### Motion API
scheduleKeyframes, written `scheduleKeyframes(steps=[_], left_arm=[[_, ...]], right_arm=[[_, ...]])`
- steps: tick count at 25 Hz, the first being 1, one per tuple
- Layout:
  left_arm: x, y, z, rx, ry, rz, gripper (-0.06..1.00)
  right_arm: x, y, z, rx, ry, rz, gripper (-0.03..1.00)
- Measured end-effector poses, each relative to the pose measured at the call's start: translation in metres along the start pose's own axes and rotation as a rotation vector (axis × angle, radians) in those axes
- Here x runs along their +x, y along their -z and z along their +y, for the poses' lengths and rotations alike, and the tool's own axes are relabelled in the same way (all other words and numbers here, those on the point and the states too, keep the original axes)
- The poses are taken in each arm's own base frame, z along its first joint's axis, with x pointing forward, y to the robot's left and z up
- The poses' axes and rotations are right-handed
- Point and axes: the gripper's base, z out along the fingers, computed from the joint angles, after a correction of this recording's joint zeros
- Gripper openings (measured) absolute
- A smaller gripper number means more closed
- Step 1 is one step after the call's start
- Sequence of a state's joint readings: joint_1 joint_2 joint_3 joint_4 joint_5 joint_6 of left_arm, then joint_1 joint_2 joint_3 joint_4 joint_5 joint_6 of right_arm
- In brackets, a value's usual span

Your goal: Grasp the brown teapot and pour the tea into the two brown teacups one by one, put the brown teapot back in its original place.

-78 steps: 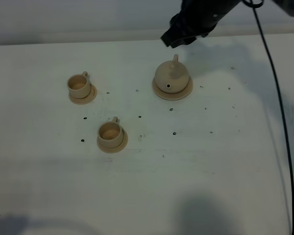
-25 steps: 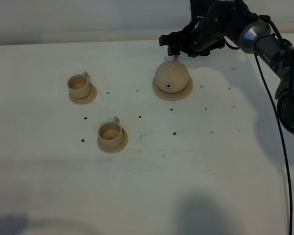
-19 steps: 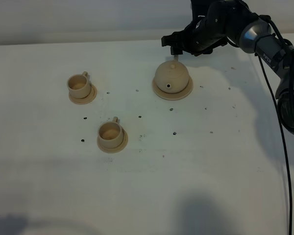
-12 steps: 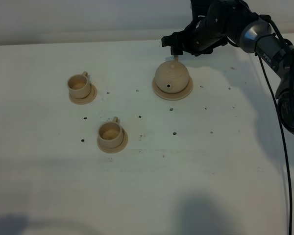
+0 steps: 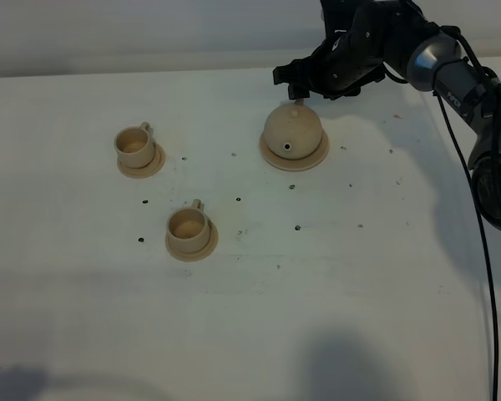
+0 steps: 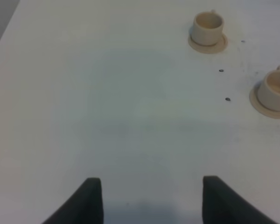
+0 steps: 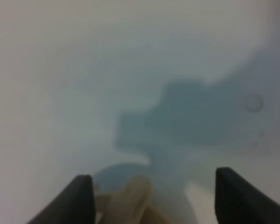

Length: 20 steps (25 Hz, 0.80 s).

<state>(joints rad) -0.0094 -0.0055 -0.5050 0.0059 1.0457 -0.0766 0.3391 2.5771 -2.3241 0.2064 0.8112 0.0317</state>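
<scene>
The brown teapot [image 5: 293, 132] sits on its saucer [image 5: 321, 154], toward 1 o'clock on the table [image 5: 359, 292]. At its 12 o'clock, the right gripper [image 5: 295, 84] hangs over the handle [image 5: 298, 103], jaws wide, gripping nothing. One teacup [image 5: 134, 144] stands at the pot's 9 o'clock, the other [image 5: 187, 226] at 7. The left gripper [image 6: 149, 200], also spread wide, is empty.

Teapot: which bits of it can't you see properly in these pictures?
- Exterior high view: the right fingers cover part of the handle of the brown teapot; touching or not, cannot tell.
- Right wrist view: the teapot is blurred, too close, and cut by the picture's edge.
- Tea inside: no view looks into the pot.
- Left wrist view: edge cuts one teacup.
</scene>
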Motion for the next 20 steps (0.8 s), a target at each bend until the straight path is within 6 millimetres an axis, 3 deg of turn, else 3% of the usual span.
scheduleKeyframes(steps=[10,20], left_arm=[[0.000,0.000,0.000,0.000,0.000,0.000,0.47],[0.000,0.000,0.000,0.000,0.000,0.000,0.47]], right_arm=[[0.001,-0.004,0.001,0.012,0.021,0.003,0.56],[-0.004,0.010,-0.001,0.073,0.059,0.053,0.56]])
